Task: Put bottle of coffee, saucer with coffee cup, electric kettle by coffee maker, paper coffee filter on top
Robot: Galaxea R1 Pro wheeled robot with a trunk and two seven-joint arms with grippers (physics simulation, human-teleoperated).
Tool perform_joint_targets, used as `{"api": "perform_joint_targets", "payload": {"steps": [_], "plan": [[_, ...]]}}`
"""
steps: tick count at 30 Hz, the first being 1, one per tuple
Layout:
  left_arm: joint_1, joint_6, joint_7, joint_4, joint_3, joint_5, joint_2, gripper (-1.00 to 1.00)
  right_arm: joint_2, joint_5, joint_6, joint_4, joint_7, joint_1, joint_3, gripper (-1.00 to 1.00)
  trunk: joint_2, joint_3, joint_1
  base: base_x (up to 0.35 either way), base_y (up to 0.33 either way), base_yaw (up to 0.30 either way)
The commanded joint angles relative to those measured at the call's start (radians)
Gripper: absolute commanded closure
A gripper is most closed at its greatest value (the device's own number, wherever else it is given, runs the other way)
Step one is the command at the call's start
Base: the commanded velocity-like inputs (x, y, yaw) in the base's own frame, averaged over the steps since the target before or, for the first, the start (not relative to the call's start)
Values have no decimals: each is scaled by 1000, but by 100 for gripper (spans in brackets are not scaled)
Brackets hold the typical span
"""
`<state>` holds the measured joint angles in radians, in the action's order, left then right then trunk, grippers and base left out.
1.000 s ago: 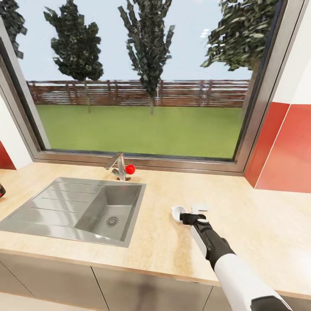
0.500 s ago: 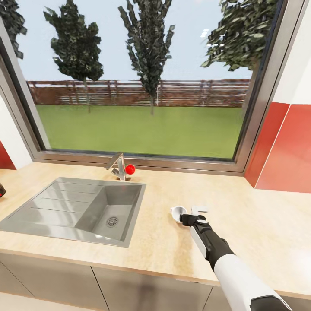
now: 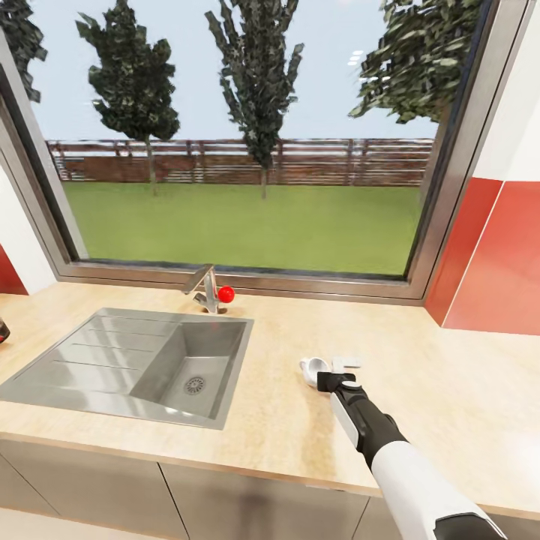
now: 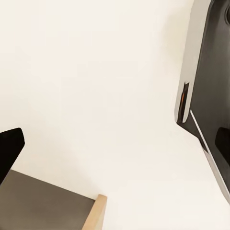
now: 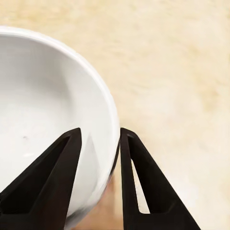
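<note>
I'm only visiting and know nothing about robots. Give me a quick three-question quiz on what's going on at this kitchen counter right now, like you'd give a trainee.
1. True or false: the right end effector has one finger inside the coffee cup and one outside its wall.
2. Where is the coffee cup? A) to the right of the sink, at the kitchen countertop; B) down in the basin; C) on the window ledge.
3. Fill in: the round knob beside the tap is coloured ____.
Key: 1 true; 2 A; 3 red.
</note>
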<state>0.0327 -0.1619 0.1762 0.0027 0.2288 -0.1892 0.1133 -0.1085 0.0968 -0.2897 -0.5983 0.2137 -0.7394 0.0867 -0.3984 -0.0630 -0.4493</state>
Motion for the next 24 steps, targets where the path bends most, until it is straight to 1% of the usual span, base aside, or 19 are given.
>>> {"api": "perform_joint_targets", "payload": {"steps": [1, 10, 12, 15, 16, 17, 18, 19, 22, 23, 24], "plan": [[0, -4, 3, 0, 8, -11, 0, -100, 0, 24, -4, 0, 7, 0, 7, 100, -2, -2, -1, 0, 0, 0], [0, -5, 2, 0, 8, -11, 0, -100, -7, 26, -4, -12, 7, 0, 9, 100, -2, -2, -1, 0, 0, 0], [0, -6, 1, 0, 7, -12, 0, -100, -9, 26, -5, -43, 7, 0, 8, 100, -2, -2, -1, 0, 0, 0], [0, -7, 0, 0, 7, -12, 0, -100, -10, 26, -17, -172, 8, 0, 7, 100, -2, -2, -1, 0, 0, 0], [0, -7, 0, 0, 7, -12, 0, -100, -10, 26, -43, -234, 9, 0, 7, 100, -2, -2, -1, 0, 0, 0], [0, -8, 0, 0, 7, -13, 0, -100, -11, 27, -84, -298, 8, 0, 7, 100, -2, -2, -1, 0, 0, 0], [0, -8, 0, 0, 6, -13, 1, -100, -12, 28, -102, -333, 8, 0, 7, 100, -2, -2, -1, 0, 0, 0], [0, -8, 0, -1, 5, -13, 1, -100, -19, 28, -124, -406, 7, 0, 8, 100, -2, -2, -1, 0, 0, 0], [0, -7, 0, -1, 5, -13, 2, -100, -48, 28, -141, -499, 7, 0, 11, 100, -2, -2, -1, 0, 0, 0], [0, -8, 0, -1, 5, -13, 2, -100, -55, 29, -150, -533, 7, 0, 11, 100, -2, -2, -1, 0, 0, 0], [0, -8, 0, -1, 4, -13, 2, -100, -57, 29, -157, -547, 7, 0, 12, 100, -2, -2, -1, 0, 0, 0]]}}
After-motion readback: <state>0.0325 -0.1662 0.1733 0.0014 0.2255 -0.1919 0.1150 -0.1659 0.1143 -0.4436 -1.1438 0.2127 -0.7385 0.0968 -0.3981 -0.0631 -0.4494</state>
